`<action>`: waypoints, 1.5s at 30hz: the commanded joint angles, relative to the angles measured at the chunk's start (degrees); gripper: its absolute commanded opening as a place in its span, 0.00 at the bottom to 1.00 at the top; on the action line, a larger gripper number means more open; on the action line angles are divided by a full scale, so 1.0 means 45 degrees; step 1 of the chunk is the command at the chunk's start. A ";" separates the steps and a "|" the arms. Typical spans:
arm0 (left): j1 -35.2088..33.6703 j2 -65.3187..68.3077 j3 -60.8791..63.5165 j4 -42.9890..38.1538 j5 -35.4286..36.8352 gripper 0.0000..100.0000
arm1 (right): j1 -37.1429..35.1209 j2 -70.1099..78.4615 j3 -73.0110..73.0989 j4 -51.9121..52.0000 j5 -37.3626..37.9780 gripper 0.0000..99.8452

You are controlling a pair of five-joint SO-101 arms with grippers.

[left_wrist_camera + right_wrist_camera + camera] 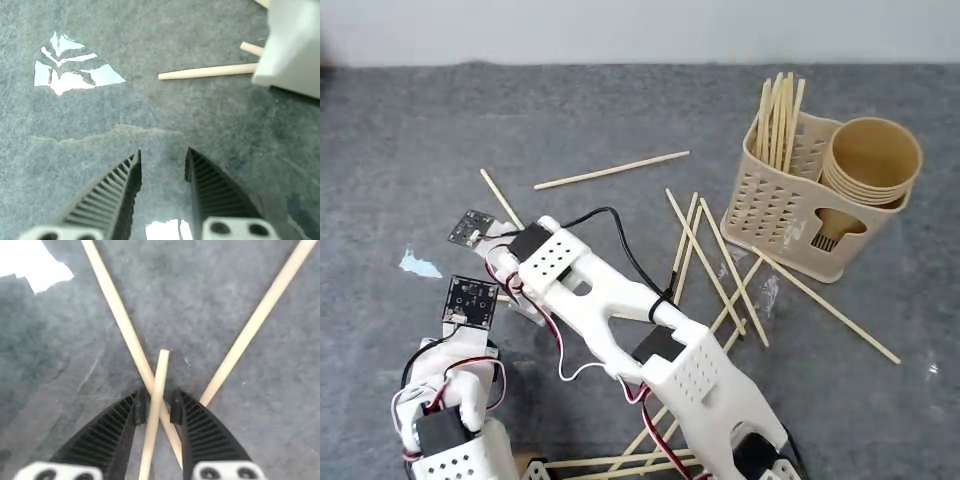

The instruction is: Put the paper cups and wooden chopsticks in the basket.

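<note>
Ribbed tool (157, 399) around wooden chopstick (161, 367)

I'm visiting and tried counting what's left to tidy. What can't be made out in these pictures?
1. Cup count, high view: the paper cups are nested in the basket, so just rims show.
2. Chopstick count, high view: the right arm covers parts of the loose chopsticks, and the bottom edge cuts some off.
3. Left wrist view: one chopstick runs behind a white arm part, hiding its far end.

Stacked paper cups (873, 155) and upright chopsticks (778, 115) sit in the beige basket (770, 212); loose chopsticks (610, 170) lie scattered.
</note>
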 commanded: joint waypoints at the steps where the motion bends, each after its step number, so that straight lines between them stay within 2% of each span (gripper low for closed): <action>1: 0.0039 -0.0098 -0.0147 0.0078 0.0078 0.14 | -0.0107 0.0107 -0.0078 -0.0440 0.0117 0.10; 8: 0.0039 -0.0098 -0.0147 0.0078 0.0078 0.14 | -0.0088 0.0186 -0.0059 -0.0322 0.0137 0.09; 11: 0.0039 -0.0098 -0.0147 0.0078 0.0078 0.14 | -0.0049 0.0186 -0.0059 -0.0400 0.0176 0.01; 19: 0.0039 -0.0098 -0.0147 0.0078 0.0078 0.14 | 0.0342 -0.0576 -0.0078 -0.0186 0.0586 0.01; 31: 0.0039 -0.0098 -0.0147 0.0078 0.0078 0.14 | 0.1553 -0.4308 -0.0078 0.1436 0.0645 0.01; 45: 0.0039 -0.0098 -0.0147 0.0078 0.0078 0.14 | 0.4855 -1.0852 -0.0078 0.2471 0.0645 0.01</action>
